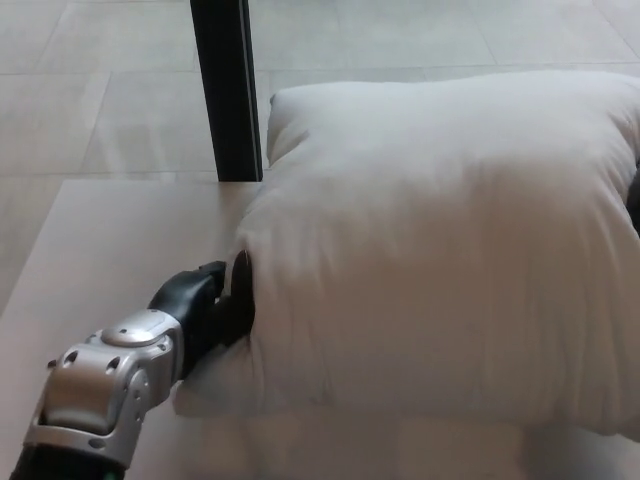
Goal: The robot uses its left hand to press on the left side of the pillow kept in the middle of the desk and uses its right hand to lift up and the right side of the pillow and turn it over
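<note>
A large white pillow (440, 250) lies on the pale desk (110, 250) and fills the middle and right of the head view. My left hand (218, 300) comes in from the lower left on a silver forearm. It is open and pushes against the pillow's left edge, denting the fabric there, with one black finger upright against it. A dark sliver of my right hand (633, 200) shows at the pillow's right edge, mostly hidden behind it.
A black vertical post (226, 90) stands just behind the desk's far edge, close to the pillow's back left corner. Tiled floor (90, 80) lies beyond the desk. Bare desk surface extends left of the pillow.
</note>
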{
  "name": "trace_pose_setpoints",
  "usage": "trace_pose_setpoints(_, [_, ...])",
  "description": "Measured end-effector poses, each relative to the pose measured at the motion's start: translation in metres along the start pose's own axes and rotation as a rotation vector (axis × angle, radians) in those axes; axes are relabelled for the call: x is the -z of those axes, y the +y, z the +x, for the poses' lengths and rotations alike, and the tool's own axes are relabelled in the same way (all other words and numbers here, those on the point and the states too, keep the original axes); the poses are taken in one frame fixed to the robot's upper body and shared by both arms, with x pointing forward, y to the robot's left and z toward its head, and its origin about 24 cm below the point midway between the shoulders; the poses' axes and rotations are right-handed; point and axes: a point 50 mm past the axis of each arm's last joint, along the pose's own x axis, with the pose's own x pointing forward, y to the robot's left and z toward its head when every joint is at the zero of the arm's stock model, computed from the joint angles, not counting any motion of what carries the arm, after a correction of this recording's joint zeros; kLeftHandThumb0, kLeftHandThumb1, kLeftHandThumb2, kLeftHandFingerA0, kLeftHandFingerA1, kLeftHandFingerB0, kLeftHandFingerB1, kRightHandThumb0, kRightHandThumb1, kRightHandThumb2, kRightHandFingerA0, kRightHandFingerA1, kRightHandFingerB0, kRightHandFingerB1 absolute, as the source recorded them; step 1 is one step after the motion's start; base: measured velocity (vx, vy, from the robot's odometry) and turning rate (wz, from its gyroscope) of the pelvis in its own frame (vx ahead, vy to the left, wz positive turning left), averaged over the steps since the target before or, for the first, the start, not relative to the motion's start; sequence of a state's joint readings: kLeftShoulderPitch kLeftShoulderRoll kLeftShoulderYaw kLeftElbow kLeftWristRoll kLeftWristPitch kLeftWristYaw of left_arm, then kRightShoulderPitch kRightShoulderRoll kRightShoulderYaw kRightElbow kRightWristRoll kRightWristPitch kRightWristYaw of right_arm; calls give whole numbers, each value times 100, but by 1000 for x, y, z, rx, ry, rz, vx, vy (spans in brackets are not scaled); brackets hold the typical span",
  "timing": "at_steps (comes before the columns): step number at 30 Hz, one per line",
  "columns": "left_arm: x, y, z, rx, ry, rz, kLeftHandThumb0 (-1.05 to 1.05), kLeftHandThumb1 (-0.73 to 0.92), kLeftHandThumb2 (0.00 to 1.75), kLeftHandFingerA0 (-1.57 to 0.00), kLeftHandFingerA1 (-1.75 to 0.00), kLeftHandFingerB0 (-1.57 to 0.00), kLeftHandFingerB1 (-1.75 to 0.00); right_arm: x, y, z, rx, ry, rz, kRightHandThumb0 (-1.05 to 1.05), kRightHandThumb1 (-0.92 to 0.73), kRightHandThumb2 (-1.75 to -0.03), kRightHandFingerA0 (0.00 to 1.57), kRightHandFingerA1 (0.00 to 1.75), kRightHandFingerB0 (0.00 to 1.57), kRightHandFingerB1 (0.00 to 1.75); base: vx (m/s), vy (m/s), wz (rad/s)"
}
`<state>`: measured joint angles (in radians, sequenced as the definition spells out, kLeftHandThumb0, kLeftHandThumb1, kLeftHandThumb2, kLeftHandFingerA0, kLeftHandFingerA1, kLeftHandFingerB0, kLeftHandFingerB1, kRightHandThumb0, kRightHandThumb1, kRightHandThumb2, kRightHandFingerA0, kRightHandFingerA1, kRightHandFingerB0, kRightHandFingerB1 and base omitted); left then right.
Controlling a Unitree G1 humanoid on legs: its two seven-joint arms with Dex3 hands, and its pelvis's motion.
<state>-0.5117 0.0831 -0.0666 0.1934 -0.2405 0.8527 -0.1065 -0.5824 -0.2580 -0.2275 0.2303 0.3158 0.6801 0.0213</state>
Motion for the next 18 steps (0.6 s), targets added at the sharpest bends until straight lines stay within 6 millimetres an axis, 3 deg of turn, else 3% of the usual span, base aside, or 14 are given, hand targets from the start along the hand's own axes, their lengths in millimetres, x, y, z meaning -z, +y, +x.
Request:
trace_pose_setpoints(2, [-3,-2,1,-5,-4,-7,-104,75,116,-7,-40,0,-1,-5,5,1,-12,9,-52,-104,-76,-124,1,40,0,2,0,0,0])
trace_pose_setpoints(3, [-4,-2,2,-6,-5,-13,-104,75,115,-11,-41,0,0,-8,8,1,-18,11,-80,-105,-72,-116,6,54,0,0,0,0,0])
trace_pose_setpoints(4, [-4,-3,3,-8,-7,-18,-105,76,114,-13,-46,0,0,-11,10,2,-21,12,-96,-105,-71,-121,39,105,0,6,0,0,0])
trace_pose_setpoints(5, [-5,-4,3,-11,-8,-23,-102,73,112,-12,-47,0,0,-13,12,2,-24,15,-112,-105,-73,-122,5,74,0,5,0,0,0])
trace_pose_setpoints(6, [-5,-5,3,-12,-11,-32,-102,73,112,-12,-47,0,0,-15,13,2,-28,16,-123,-105,-73,-122,5,74,0,5,0,0,0])
trace_pose_setpoints(7, [-5,-5,3,-13,-12,-39,-102,67,102,-8,-40,0,0,-17,16,3,-33,16,-133,-105,-72,-119,0,15,0,6,0,0,0])
trace_pose_setpoints(10, [-5,-7,4,-17,-17,-74,-84,55,86,0,-27,0,0,-21,25,4,-55,8,-135,-100,-66,-113,0,11,0,10,0,0,0])
trace_pose_setpoints(11, [-5,-10,6,-12,-14,-86,-81,48,86,-1,-49,0,-8,-21,30,5,-66,4,-129,-97,-64,-111,1,24,0,9,0,0,0])
trace_pose_setpoints(12, [-6,-12,7,-7,-12,-91,-81,48,86,-1,-49,0,-8,-22,36,6,-79,-2,-125,-97,-64,-111,1,24,0,9,0,0,0])
trace_pose_setpoints(13, [-6,-13,9,-9,-11,-87,-66,53,65,-11,-57,0,-8,-23,42,7,-91,-8,-125,-96,-62,-110,1,43,0,12,0,0,0])
trace_pose_setpoints(14, [-6,-15,9,-11,-11,-82,-66,44,82,-14,-59,0,-16,-24,47,8,-101,-16,-127,-94,-59,-108,1,43,0,14,0,0,0])
trace_pose_setpoints(16, [-5,-22,12,-14,-13,-50,-76,43,78,-24,-67,0,0,-26,59,9,-118,-38,-127,-105,-64,-107,6,15,10,20,0,0,0])
trace_pose_setpoints(17, [-4,-26,13,-13,-12,-23,-76,42,78,-27,-70,0,0,-25,66,9,-129,-46,-127,-95,-57,-105,5,61,5,19,0,0,0])
trace_pose_setpoints(18, [-4,-29,14,-14,-15,-5,-76,42,78,-27,-70,0,0,-24,72,9,-139,-53,-139,-95,-57,-105,5,61,5,19,0,0,0])
